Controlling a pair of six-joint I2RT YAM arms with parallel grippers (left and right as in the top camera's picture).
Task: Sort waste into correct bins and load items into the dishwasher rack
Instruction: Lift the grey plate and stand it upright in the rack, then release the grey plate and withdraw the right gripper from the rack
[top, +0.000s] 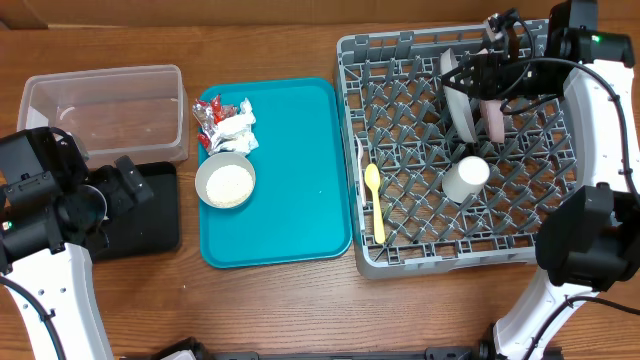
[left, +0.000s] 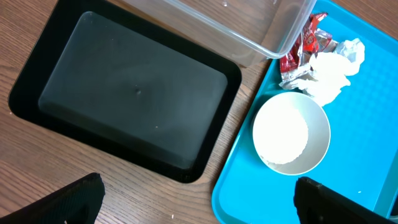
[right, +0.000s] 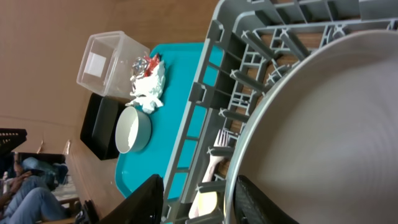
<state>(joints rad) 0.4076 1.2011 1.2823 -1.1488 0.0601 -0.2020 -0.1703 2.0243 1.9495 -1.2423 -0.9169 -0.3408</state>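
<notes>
- Fingers on R gripper?
- Part open, astride rim of pale plate, upright in rack, upper right overhead.
- L gripper?
- Wide open, empty, by black tray, lower left.
- Waste?
- Wrappers, napkin on teal tray. Print too small to read.

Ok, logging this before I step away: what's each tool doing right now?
Left tool: open, empty.
Right tool: open, straddling the rim of a plate in the rack.
</notes>
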